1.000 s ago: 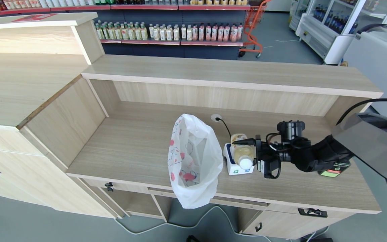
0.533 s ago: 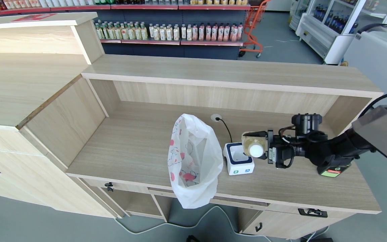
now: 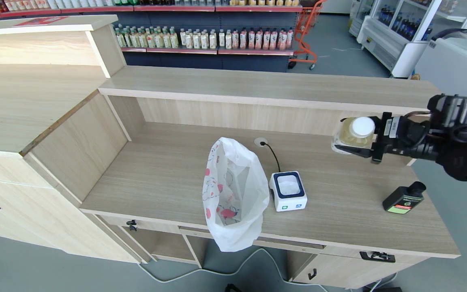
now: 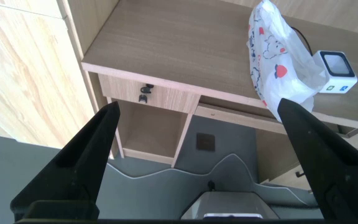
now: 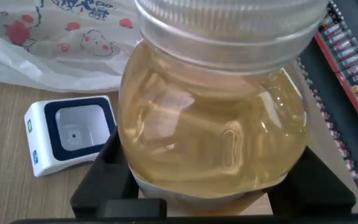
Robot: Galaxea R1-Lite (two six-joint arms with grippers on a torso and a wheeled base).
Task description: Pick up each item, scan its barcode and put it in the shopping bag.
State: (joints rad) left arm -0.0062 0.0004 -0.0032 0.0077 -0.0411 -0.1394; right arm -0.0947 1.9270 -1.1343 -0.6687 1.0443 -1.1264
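Amber liquid fills the bottle (image 3: pixel 350 140), which is clamped between the fingers of the right hand (image 3: pixel 341 134) and held in the air above the worktop's (image 3: pixel 168 178) far right corner, well apart from the scanner (image 3: pixel 288 190) and shopping bag (image 3: pixel 233 194). The left hand (image 4: pixel 199 106) is spread wide and empty.

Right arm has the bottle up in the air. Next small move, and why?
Probably swing the right gripper farther right, away from the shopping bag, assuming the scan registered. The bottle is clamped and held high, off to the right of the scanner, and the bag stands open just left of the scanner on the counter.
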